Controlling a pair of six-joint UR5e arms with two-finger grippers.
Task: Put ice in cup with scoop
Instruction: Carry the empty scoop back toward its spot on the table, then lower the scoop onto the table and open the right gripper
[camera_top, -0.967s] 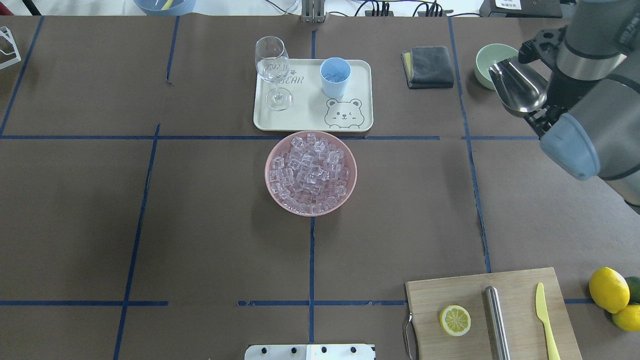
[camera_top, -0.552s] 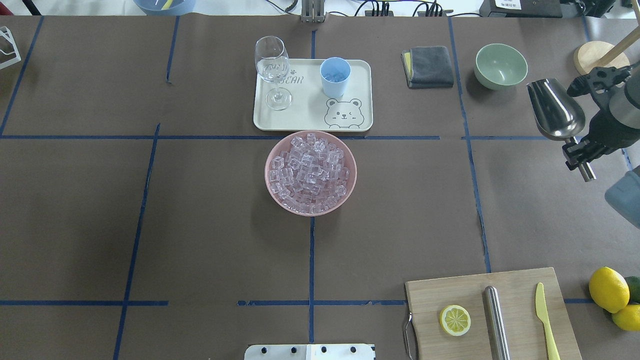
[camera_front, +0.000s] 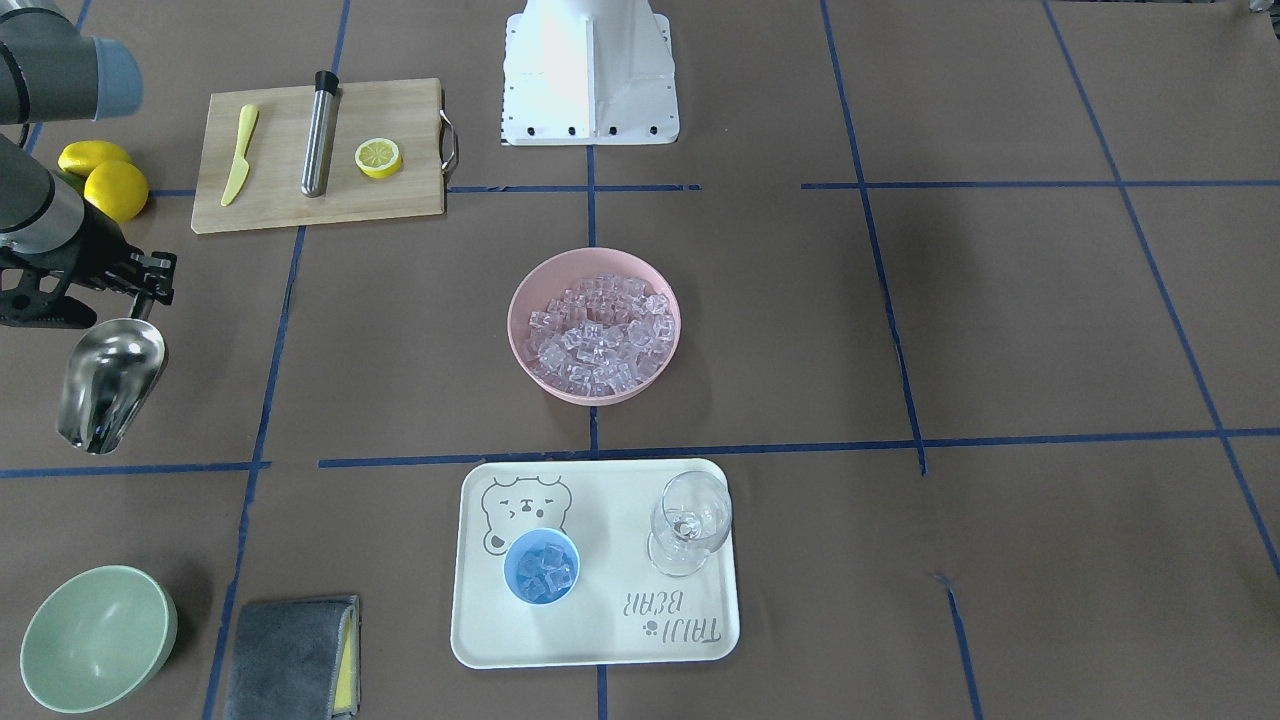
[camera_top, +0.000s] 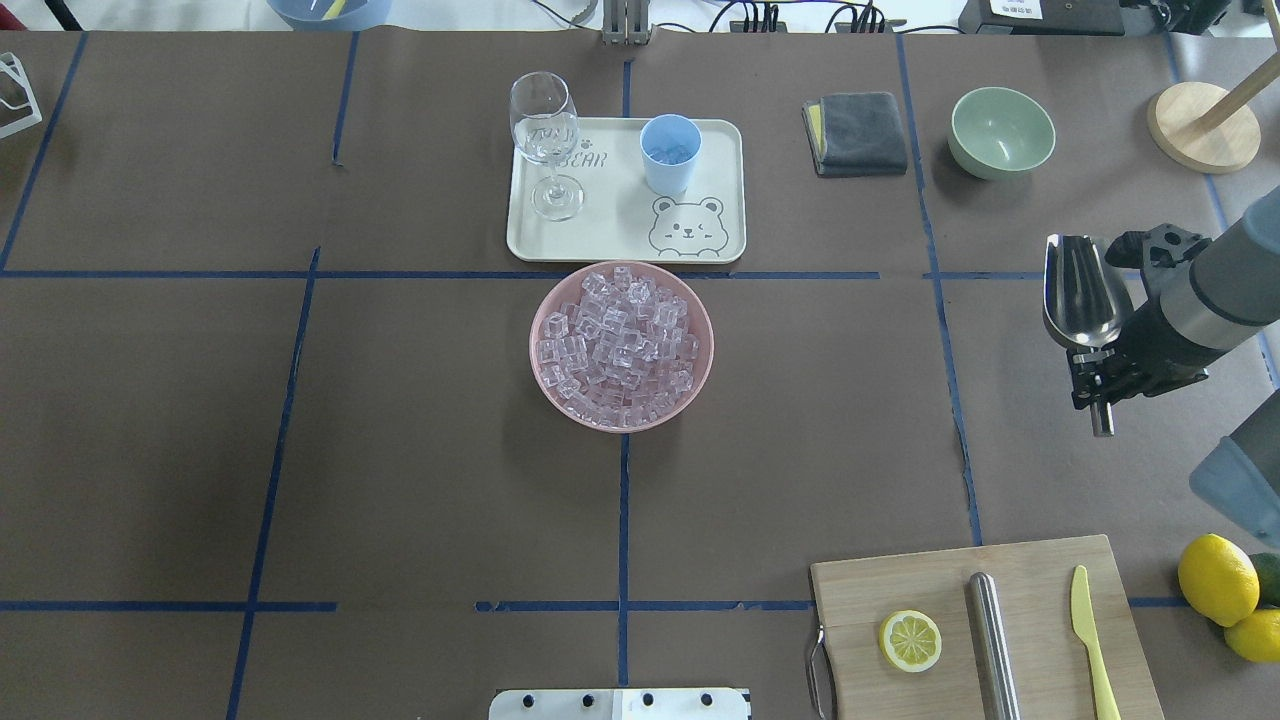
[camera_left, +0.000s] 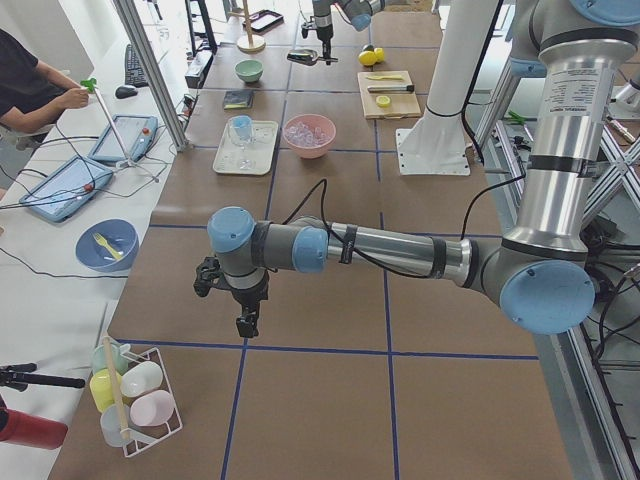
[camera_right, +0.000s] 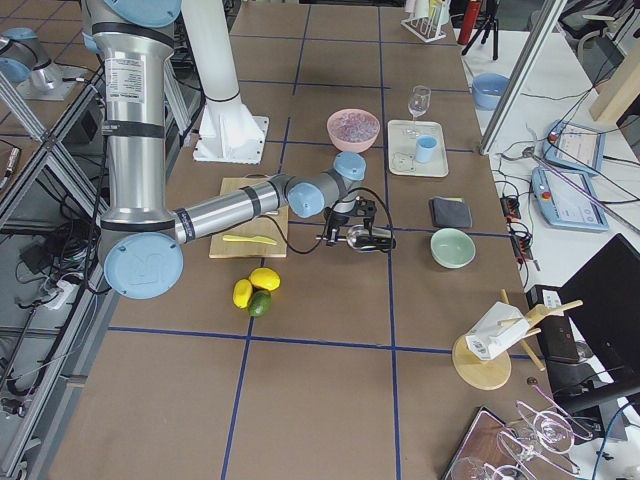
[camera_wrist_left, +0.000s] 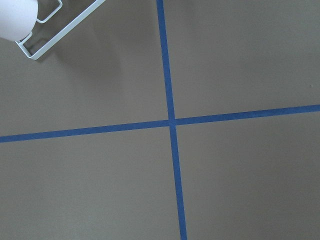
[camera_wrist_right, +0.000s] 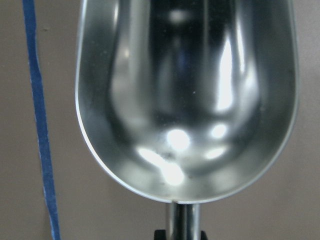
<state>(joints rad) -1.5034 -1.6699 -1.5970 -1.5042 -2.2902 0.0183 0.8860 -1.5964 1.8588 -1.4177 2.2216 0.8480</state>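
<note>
Now the Scoop Was Empty and Off to the Side

Most of the ice (camera_top: 620, 345) lay heaped in the pink bowl (camera_top: 540, 375) in the middle of the desk (camera_top: 400, 450). A few cubes already sat in the cup (camera_top: 670, 152). It stood on the tray (camera_top: 720, 250) just behind the bowl, beside the wine glass (camera_top: 545, 130). The scoop (camera_top: 1083, 295) was well apart from both, out over the desk on the robot's right side. It had nothing in it.

A second before, the scoop was up by the green bowl (camera_top: 1001, 130). Since then it had come back toward the robot, and it looked lower too. My guess was that the pouring was done and the scoop was on its way to be put down. It could also have been getting ready for one more trip, and I could not be sure which.

The right arm (camera_top: 1200, 300) reached in from the side. The right jaws were closed tight on the thin rod handle, just behind the trough, and the end of the rod stuck out past them. They held the scoop about level, hollow side up, with its mouth pointing away from the robot.

The left arm (camera_left: 330, 245) stretched high over the left part of the desk, near a white wire rack (camera_left: 140, 400). The left jaws pointed down at the desk. I could not tell if they were wide or narrow.
</note>
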